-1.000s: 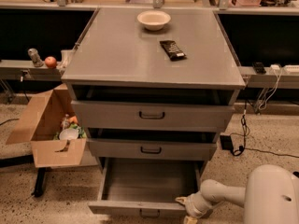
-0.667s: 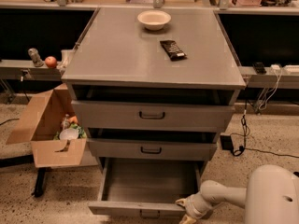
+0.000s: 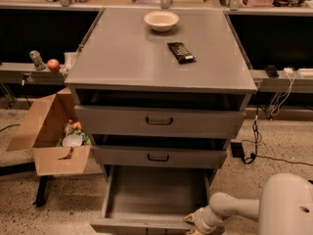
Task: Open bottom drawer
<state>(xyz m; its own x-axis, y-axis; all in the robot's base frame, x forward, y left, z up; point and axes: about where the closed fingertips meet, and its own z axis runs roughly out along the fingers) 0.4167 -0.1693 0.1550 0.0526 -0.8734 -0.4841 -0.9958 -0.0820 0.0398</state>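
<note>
Centrally, we see a grey three-drawer cabinet whose bottom drawer [image 3: 156, 192] stands pulled well out toward the camera, its bare floor exposed and its front panel at the lower edge of the view. The gripper [image 3: 194, 223] sits at the right end of that front panel, touching it or just beside it; whether it is closed on anything we cannot tell. The middle drawer [image 3: 159, 156] and top drawer [image 3: 159, 121] each sit slightly out, handles facing us. On the bench [image 3: 112, 58] formed by the cabinet top rest a pale bowl [image 3: 161, 20] and a dark packet [image 3: 181, 52], well apart from the work. We judge the pull to be at or near its end, since the drawer looks almost fully extended. The next move, as we read it, calls for freeing the panel and backing the arm straight away without nudging the drawer inward.
</note>
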